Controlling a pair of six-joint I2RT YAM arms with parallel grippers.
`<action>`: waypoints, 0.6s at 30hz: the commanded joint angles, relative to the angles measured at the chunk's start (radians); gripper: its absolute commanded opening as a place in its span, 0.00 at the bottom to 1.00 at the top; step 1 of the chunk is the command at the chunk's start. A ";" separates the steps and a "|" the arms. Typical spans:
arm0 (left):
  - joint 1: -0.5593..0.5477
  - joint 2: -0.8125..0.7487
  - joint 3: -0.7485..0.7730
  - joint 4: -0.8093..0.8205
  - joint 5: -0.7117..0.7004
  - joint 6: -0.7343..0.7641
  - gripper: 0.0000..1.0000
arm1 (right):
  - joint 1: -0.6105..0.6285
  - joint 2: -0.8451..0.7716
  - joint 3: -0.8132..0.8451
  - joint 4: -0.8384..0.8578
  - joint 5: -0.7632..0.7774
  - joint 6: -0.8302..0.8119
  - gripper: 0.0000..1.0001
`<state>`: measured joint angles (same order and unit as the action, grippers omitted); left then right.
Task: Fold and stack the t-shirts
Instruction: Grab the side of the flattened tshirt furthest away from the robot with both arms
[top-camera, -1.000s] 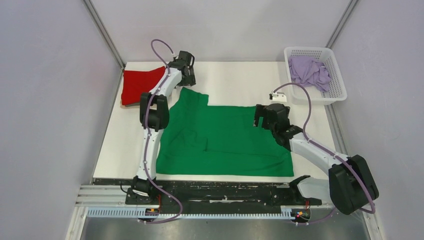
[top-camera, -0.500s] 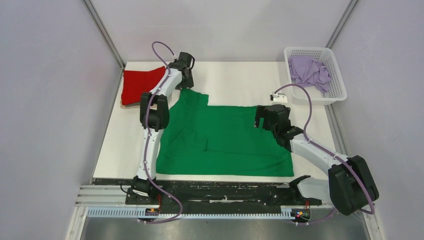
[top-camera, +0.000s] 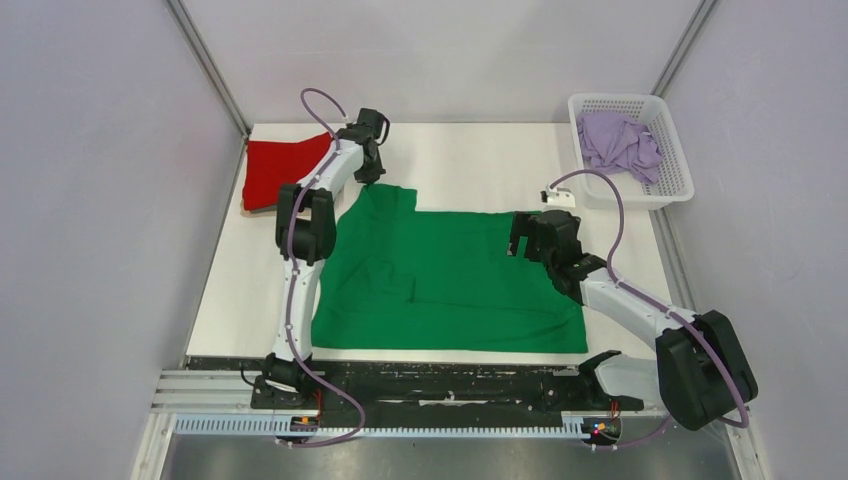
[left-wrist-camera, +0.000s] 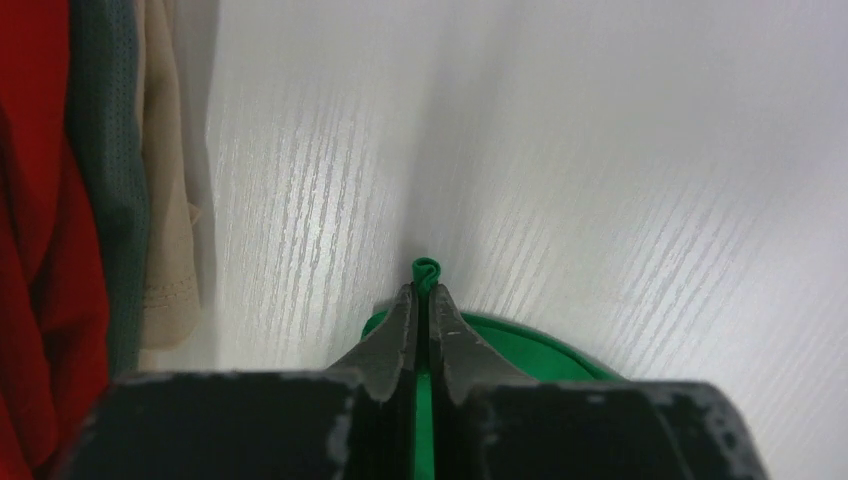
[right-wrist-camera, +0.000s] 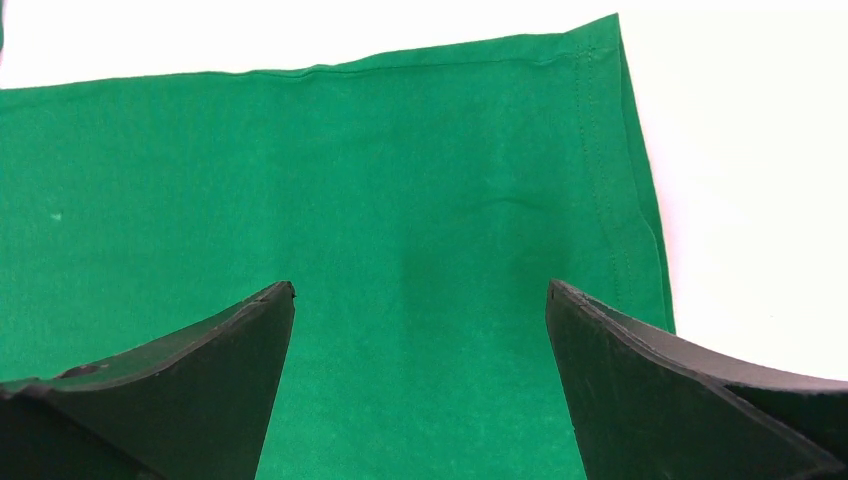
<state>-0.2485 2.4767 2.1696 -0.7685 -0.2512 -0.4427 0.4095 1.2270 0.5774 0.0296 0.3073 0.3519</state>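
Observation:
A bright green t-shirt (top-camera: 450, 280) lies spread flat on the white table. My left gripper (top-camera: 371, 174) is at its far-left sleeve corner. In the left wrist view the gripper (left-wrist-camera: 427, 290) is shut on a pinch of green fabric (left-wrist-camera: 427, 268) that pokes out past the tips. My right gripper (top-camera: 523, 243) hovers over the shirt's far-right part. Its fingers (right-wrist-camera: 240, 340) stand wide open above the green cloth (right-wrist-camera: 430, 180) near the hemmed edge, holding nothing. A folded red t-shirt (top-camera: 272, 172) lies at the far left. A pale lilac t-shirt (top-camera: 618, 142) is crumpled in the basket.
The white lattice basket (top-camera: 672, 158) stands at the far right corner. Beside the red t-shirt (left-wrist-camera: 35, 250), the left wrist view shows edges of teal cloth (left-wrist-camera: 108, 180) and beige cloth (left-wrist-camera: 165, 200). Grey walls close in on the left, back and right.
My left gripper has closed from open onto the green t-shirt's far-left corner and shifted slightly. The right arm has stayed still and open.

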 joint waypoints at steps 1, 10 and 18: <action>0.004 -0.008 -0.021 -0.051 0.013 -0.028 0.02 | -0.006 0.006 0.002 0.027 0.008 0.026 0.98; 0.000 -0.163 -0.122 0.046 0.059 0.015 0.02 | -0.055 0.132 0.126 -0.020 0.094 0.016 0.98; -0.025 -0.396 -0.432 0.211 0.089 -0.016 0.02 | -0.123 0.419 0.421 -0.155 0.231 0.008 0.98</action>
<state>-0.2539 2.2295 1.8278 -0.6754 -0.1883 -0.4438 0.3149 1.5391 0.8536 -0.0704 0.4351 0.3626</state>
